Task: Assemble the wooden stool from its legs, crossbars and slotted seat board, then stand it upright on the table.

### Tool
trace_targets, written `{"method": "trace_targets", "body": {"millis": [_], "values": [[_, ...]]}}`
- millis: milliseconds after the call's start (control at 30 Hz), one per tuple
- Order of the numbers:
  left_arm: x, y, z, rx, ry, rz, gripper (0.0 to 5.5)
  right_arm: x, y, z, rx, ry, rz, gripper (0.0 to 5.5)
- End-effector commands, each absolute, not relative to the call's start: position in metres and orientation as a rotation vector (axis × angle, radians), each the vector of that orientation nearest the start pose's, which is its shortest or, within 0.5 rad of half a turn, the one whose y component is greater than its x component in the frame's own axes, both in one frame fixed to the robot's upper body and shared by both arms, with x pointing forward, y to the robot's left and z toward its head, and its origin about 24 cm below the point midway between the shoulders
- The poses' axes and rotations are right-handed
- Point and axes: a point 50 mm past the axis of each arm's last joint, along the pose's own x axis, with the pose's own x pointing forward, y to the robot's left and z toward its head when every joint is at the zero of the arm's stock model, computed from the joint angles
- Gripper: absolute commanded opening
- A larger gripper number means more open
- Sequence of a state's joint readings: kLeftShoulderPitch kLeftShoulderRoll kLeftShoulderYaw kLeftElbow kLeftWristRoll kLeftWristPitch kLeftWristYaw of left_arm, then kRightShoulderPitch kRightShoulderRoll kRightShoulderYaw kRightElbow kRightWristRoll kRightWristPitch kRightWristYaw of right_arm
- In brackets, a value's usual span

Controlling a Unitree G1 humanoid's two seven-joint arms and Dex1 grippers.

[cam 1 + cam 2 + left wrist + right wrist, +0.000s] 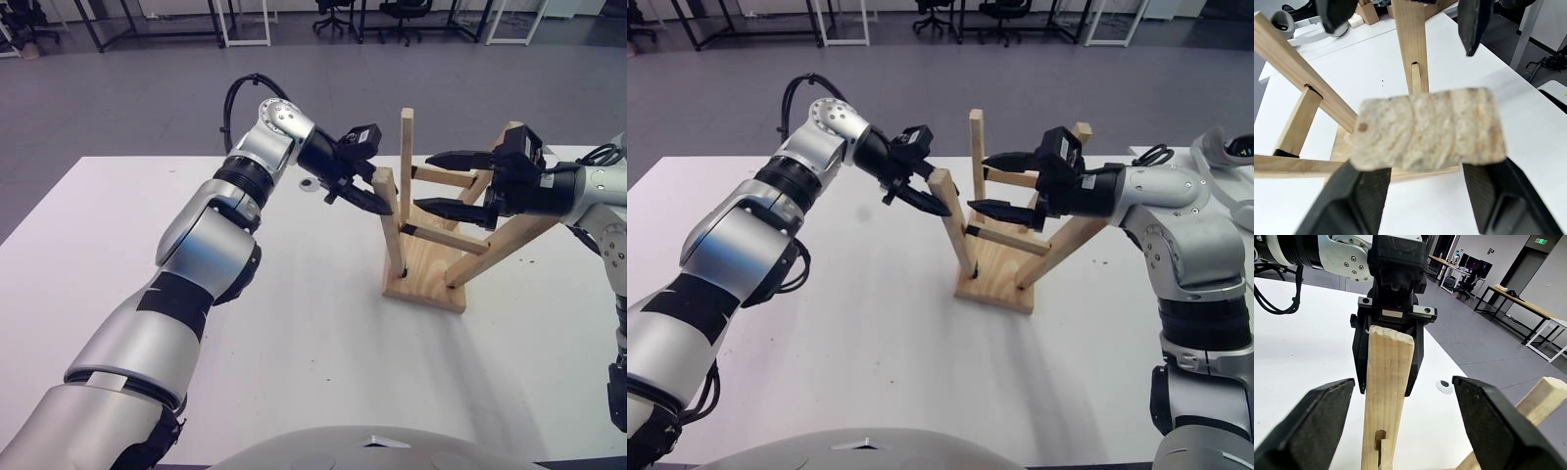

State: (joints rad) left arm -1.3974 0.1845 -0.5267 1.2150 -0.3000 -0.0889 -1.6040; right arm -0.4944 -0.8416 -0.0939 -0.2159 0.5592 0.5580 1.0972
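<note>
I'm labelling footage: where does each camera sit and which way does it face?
Left eye: head, looking forward-down at the stool; left arm, right arm show.
Right eye: same scene, shifted slightly.
Left wrist: on left arm, facing its jaws gripping a leg; right jaws beyond.
Right wrist: facing between open jaws at that leg and left jaws.

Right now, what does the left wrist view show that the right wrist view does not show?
Only the left wrist view: the end grain of the held leg, the seat board under it, and a crossbar seated in another leg. Only the right wrist view: the left pincer seen from the front, a small round disc on the table, and desks in the room behind. Both: the top of that leg clamped in the left pincer, the open right pincer, and the white table.
</note>
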Motion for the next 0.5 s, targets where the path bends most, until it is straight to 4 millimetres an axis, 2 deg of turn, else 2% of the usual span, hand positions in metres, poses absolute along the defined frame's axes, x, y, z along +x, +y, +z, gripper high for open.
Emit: {"method": "trace_targets", "body": {"millis": [33, 133, 267, 433, 500], "values": [[0.363, 0.036, 0.191, 0.609, 0.377, -1.863, 2.04, 0.268, -0.202, 0.223, -0.356, 0.005, 1.132, 3.73], [0.363, 0.040, 0.185, 0.633, 0.422, -1.860, 2.04, 0.265, -0.201, 0.217, -0.335, -0.001, 1.112, 3.73], [0.364, 0.040, 0.189, 0.665, 0.430, -1.851, 2.04, 0.263, -0.199, 0.216, -0.325, -0.011, 1.101, 3.73], [0.363, 0.033, 0.193, 0.661, 0.408, -1.861, 2.04, 0.261, -0.200, 0.216, -0.318, -0.015, 1.086, 3.73], [0.361, 0.023, 0.197, 0.649, 0.376, -1.883, 2.04, 0.262, -0.200, 0.215, -0.314, -0.016, 1.079, 3.73]]}}
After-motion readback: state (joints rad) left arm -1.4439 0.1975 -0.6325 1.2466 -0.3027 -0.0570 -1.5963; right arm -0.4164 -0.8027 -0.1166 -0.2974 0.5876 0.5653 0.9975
